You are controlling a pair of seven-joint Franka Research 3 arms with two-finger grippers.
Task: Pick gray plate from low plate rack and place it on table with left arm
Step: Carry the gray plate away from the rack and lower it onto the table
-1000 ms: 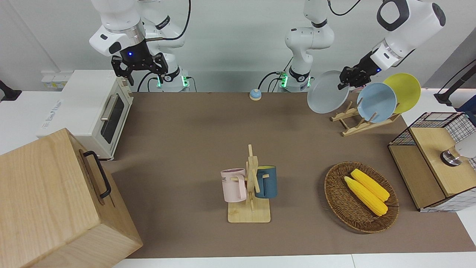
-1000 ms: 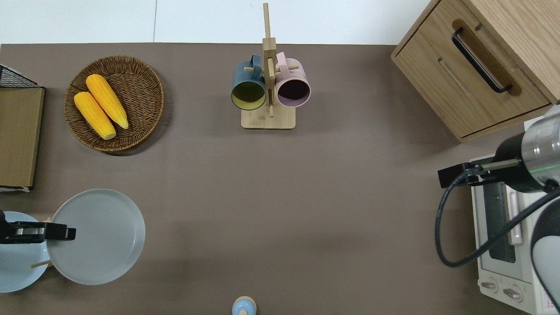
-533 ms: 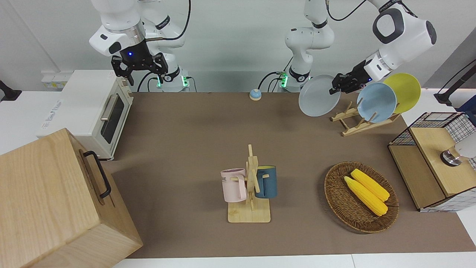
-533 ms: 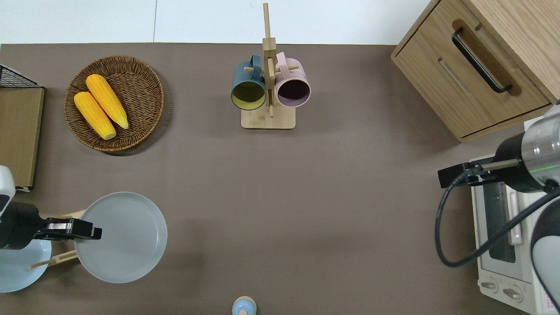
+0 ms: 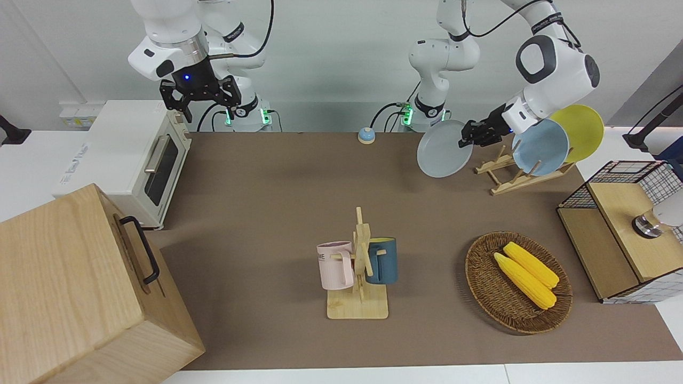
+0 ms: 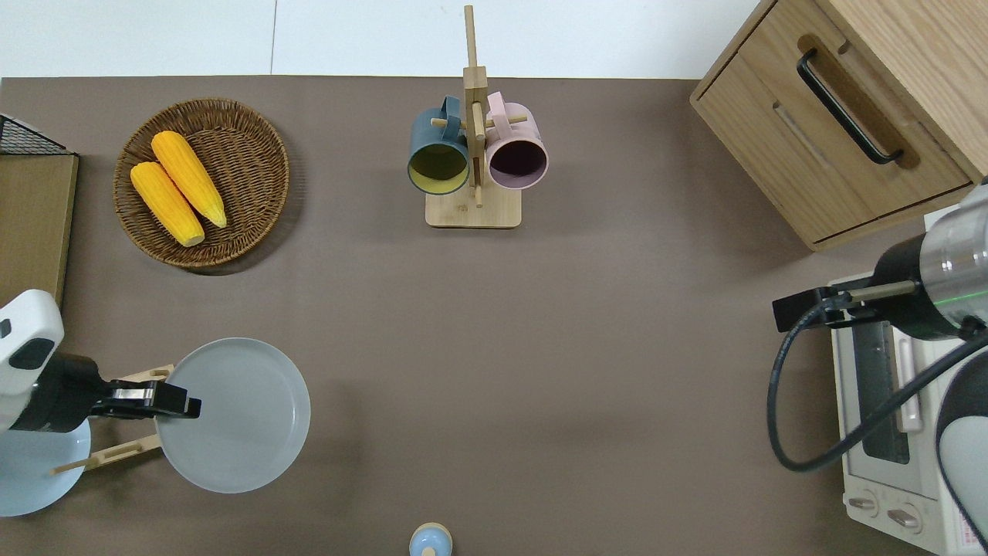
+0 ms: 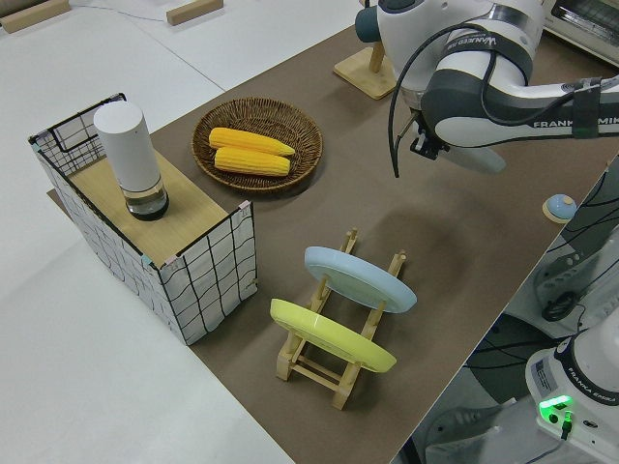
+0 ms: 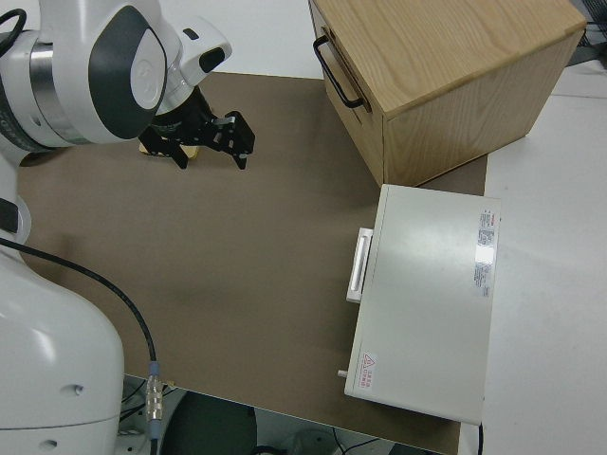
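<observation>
My left gripper (image 5: 466,139) is shut on the rim of the gray plate (image 5: 444,149) and holds it tilted in the air, clear of the low plate rack (image 5: 513,174). In the overhead view the left gripper (image 6: 187,406) and the gray plate (image 6: 241,417) are over bare table (image 6: 540,347) beside the low plate rack (image 6: 116,454), toward the right arm's end. The rack still holds a light blue plate (image 5: 540,147) and a yellow plate (image 5: 581,131). My right gripper (image 5: 198,99) is parked and open.
A small blue bell (image 6: 430,540) sits near the robots' edge. A mug stand (image 6: 472,154) with two mugs and a wicker basket (image 6: 231,224) of corn lie farther out. A wire-grid box (image 5: 624,229), a toaster oven (image 5: 133,160) and a wooden cabinet (image 5: 80,288) stand at the table's ends.
My left gripper has carried the gray plate off the rack toward the right arm's end of the table and somewhat lower. The right arm has not moved.
</observation>
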